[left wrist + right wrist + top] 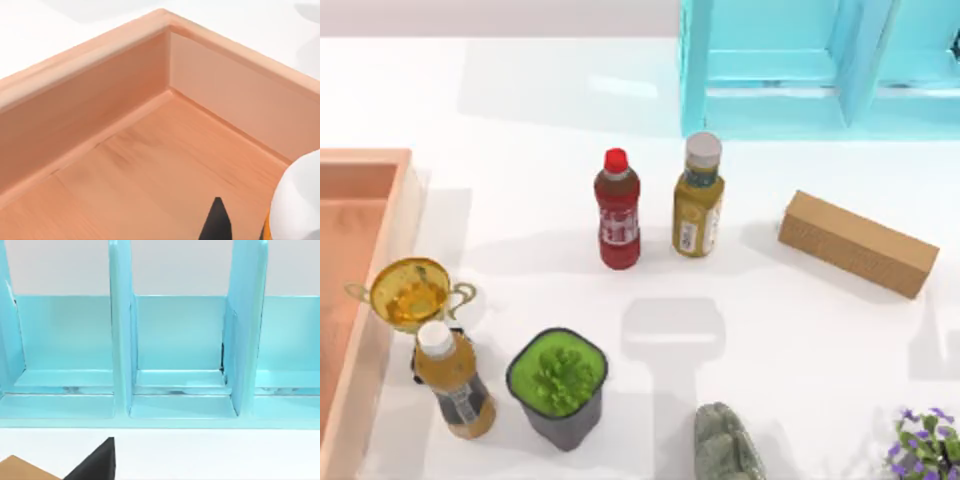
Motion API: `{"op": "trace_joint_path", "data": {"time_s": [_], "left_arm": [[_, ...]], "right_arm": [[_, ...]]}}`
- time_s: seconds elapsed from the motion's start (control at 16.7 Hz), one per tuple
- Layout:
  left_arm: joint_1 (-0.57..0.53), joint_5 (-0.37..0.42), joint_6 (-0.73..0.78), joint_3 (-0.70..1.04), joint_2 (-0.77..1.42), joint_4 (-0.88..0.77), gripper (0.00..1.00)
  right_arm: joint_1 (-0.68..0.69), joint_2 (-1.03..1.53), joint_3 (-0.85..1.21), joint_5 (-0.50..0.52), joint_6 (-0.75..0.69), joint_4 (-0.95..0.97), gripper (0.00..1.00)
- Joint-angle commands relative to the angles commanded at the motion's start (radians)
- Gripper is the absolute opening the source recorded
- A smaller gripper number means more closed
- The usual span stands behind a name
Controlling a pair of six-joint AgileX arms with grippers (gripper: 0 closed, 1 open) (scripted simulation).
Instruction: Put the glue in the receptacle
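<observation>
The glue [300,200] showed in the left wrist view as a white rounded body with an orange edge, just over the wooden floor of the receptacle [100,95] near an inner corner, beside one dark fingertip of the left pincer [216,220]; whether that pincer clenched it I cannot tell. The receptacle lay at the table's [520,100] left edge beside the gold trophy cup [412,292]. The right pincer [97,462] faced the teal shelf unit [175,350] near a brown block [20,469], its grip not discernible.
</observation>
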Motion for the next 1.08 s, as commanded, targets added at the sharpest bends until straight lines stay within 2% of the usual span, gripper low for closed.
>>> {"op": "trace_joint_path", "data": {"time_s": [0.72,1.08], "left_arm": [[0.0,0.0,0.0,0.0,0.0,0.0,0.98],[0.0,0.0,0.0,0.0,0.0,0.0,1.0]], "right_arm": [[0.0,0.0,0.0,0.0,0.0,0.0,1.0],[0.0,0.0,0.0,0.0,0.0,0.0,1.0]]}}
